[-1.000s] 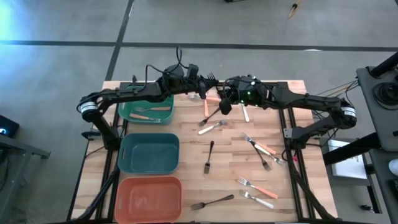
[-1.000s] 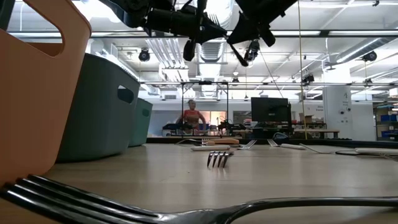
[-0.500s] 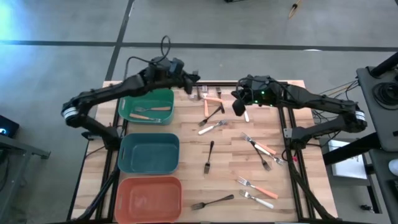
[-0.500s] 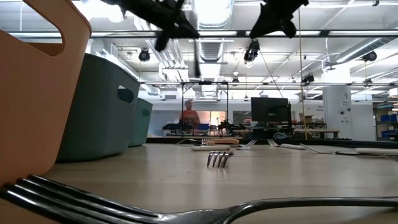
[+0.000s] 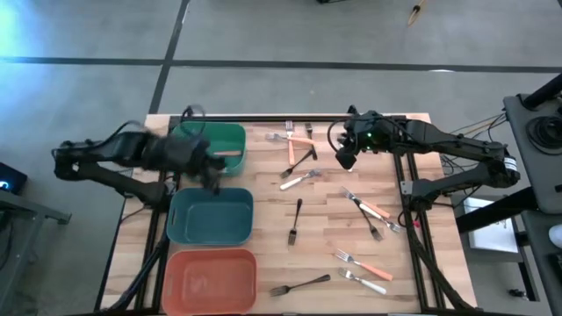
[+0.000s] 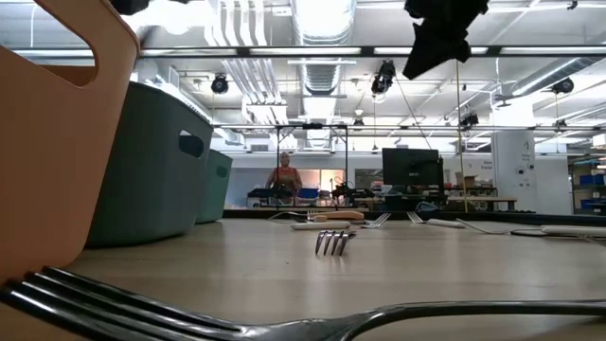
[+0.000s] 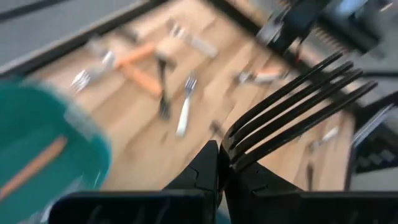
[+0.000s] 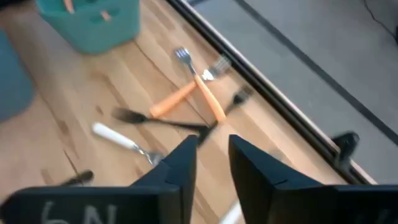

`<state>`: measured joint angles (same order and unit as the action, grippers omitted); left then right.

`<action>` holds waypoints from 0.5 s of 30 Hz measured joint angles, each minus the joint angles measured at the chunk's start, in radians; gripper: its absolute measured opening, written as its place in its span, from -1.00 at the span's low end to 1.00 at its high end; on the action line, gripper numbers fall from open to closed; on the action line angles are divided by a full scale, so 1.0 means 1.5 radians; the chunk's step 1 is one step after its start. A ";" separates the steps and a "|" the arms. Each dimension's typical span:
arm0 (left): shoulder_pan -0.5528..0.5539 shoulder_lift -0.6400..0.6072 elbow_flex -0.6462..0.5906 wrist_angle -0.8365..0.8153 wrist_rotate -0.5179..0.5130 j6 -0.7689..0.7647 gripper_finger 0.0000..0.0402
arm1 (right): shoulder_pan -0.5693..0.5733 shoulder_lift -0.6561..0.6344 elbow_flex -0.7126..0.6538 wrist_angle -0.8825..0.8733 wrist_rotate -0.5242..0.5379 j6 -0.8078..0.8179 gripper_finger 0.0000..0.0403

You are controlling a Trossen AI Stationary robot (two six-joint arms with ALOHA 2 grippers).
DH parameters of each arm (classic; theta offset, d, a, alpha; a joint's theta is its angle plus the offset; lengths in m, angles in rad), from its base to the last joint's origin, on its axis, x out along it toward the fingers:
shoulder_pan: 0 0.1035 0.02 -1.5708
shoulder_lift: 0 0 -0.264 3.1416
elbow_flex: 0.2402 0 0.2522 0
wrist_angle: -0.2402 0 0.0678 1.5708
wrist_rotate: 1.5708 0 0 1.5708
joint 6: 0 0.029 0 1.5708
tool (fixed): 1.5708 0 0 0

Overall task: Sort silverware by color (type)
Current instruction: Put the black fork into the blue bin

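Left hand (image 7: 219,163) carried black fork (image 7: 292,112) over bins.

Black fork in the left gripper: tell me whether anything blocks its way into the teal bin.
Nothing visible does. The left gripper, shut on the black fork, hangs over the gap between green bin and teal bin; the teal bin looks empty.
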<state>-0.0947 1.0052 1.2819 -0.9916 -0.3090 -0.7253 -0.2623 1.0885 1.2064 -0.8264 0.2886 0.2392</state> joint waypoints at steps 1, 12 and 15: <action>-0.035 -0.006 0.000 -0.038 -0.024 -0.035 -1.00 | 0.000 0.000 0.000 -0.009 -0.001 0.004 -0.50; -0.251 0.059 -0.035 -0.246 -0.089 -0.176 -1.00 | 0.000 0.002 0.000 -0.238 -0.010 0.208 -0.10; -0.251 0.084 -0.070 -0.247 -0.065 -0.157 -1.00 | 0.000 0.003 -0.002 -0.332 -0.013 0.281 -0.11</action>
<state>-0.4717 1.1308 1.1770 -1.3617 -0.4070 -0.9611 -0.2623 1.0931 1.2031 -1.3249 0.2696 0.6609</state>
